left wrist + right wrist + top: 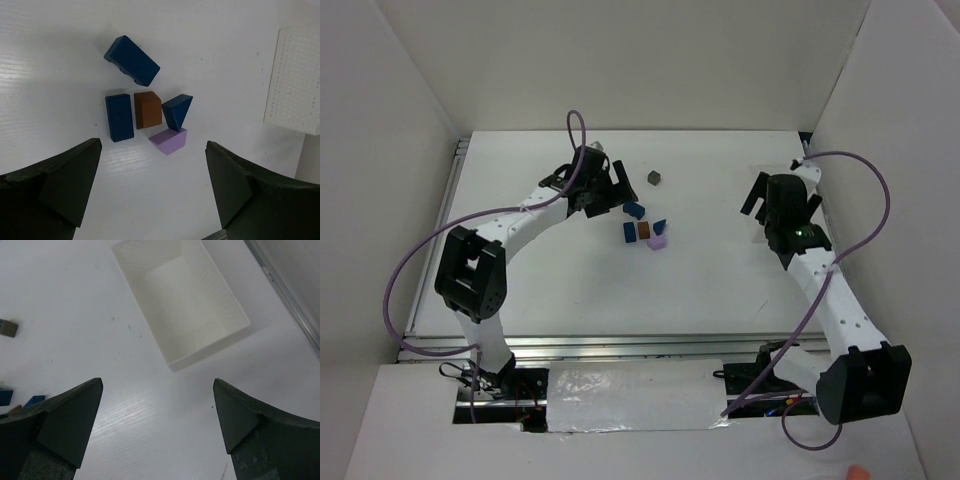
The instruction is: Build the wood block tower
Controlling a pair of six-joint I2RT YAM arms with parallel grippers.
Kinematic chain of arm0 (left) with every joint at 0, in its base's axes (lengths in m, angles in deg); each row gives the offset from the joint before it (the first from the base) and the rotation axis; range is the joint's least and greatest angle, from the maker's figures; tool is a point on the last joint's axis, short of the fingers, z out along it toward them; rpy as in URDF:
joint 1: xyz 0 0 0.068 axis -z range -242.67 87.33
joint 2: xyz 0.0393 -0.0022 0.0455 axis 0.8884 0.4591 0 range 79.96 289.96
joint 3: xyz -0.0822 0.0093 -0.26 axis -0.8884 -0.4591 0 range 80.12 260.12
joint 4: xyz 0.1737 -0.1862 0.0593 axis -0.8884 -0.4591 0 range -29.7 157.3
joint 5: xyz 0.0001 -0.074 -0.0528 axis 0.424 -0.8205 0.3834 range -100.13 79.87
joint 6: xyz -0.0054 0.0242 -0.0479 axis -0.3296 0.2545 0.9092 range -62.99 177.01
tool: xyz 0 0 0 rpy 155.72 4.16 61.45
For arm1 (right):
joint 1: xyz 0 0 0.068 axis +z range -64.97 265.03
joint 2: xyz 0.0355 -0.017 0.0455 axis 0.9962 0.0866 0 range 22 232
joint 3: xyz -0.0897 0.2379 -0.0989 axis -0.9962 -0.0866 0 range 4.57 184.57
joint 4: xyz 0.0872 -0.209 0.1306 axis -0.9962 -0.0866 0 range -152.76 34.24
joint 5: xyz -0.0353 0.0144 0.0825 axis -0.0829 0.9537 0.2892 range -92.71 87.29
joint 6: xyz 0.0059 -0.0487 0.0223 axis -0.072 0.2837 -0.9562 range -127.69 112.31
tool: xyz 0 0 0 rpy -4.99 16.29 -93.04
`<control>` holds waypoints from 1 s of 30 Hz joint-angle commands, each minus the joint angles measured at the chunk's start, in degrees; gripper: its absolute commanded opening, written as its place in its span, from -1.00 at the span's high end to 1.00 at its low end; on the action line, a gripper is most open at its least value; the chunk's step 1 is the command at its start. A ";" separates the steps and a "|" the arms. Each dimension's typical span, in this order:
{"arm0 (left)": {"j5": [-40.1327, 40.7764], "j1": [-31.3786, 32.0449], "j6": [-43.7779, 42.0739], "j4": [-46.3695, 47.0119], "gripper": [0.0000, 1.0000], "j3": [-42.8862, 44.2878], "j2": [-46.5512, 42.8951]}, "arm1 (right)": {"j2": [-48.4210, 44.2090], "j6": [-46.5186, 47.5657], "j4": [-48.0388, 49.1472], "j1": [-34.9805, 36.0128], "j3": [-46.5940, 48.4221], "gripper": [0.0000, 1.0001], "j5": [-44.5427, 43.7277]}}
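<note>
The wood blocks lie in a loose cluster on the white table, with no stack standing. In the left wrist view a dark blue block [132, 60] lies farthest. Nearer, a second blue block [119, 117], a brown-orange block [148, 110], a blue wedge [177, 111] and a lavender block [169, 140] sit close together. A grey block [654, 177] lies apart behind them. My left gripper [152, 150] hovers open just short of the lavender block, holding nothing. My right gripper [157, 385] is open and empty, far to the right of the cluster [643, 230].
A white rectangular tray [210, 347] lies just ahead of the right gripper, and its edge [295, 82] shows at the right of the left wrist view. White walls enclose the table on three sides. A metal rail [285, 290] runs along the right edge.
</note>
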 commanded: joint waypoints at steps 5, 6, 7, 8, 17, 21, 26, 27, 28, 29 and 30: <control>2.69 1.18 0.89 2.18 -0.99 -0.16 -1.37 | -9.86 -0.80 11.32 3.08 -10.40 -0.99 8.80; 2.51 1.18 0.36 2.18 -0.99 -0.16 -1.20 | -9.86 -0.26 12.12 3.17 -10.59 -0.99 12.00; 2.25 1.18 -0.26 2.18 -0.99 -0.08 -1.20 | -9.08 0.36 12.74 3.34 -10.50 -0.99 15.08; 1.98 1.27 -0.96 2.00 -0.99 0.19 -1.11 | -8.55 0.97 13.27 3.78 -10.07 -0.99 17.37; 3.21 1.27 -3.34 1.30 -0.99 -2.35 -3.48 | 10.24 7.75 10.11 17.04 -2.95 -1.00 20.83; 4.26 1.09 -4.66 1.65 -0.99 -4.73 -6.12 | 19.38 6.52 9.85 22.76 1.34 -0.99 20.99; 5.67 0.74 -6.15 1.91 -0.99 -6.92 -8.49 | 30.20 4.32 8.97 26.80 6.79 -0.99 17.93; 5.67 0.57 -6.41 2.00 -0.99 -7.10 -8.75 | 31.52 4.06 8.88 27.07 7.59 -0.99 17.40; 5.41 0.30 -6.68 2.18 -0.99 -7.54 -9.45 | 33.97 3.97 8.44 27.42 8.47 -0.99 17.04; 4.71 0.04 -6.85 2.27 -0.99 -8.24 -9.63 | 34.95 3.97 7.48 27.69 10.05 -0.99 16.61; 4.36 -0.75 -7.29 2.70 -0.99 -8.86 -9.98 | 36.00 3.79 7.12 27.86 10.67 -0.97 15.56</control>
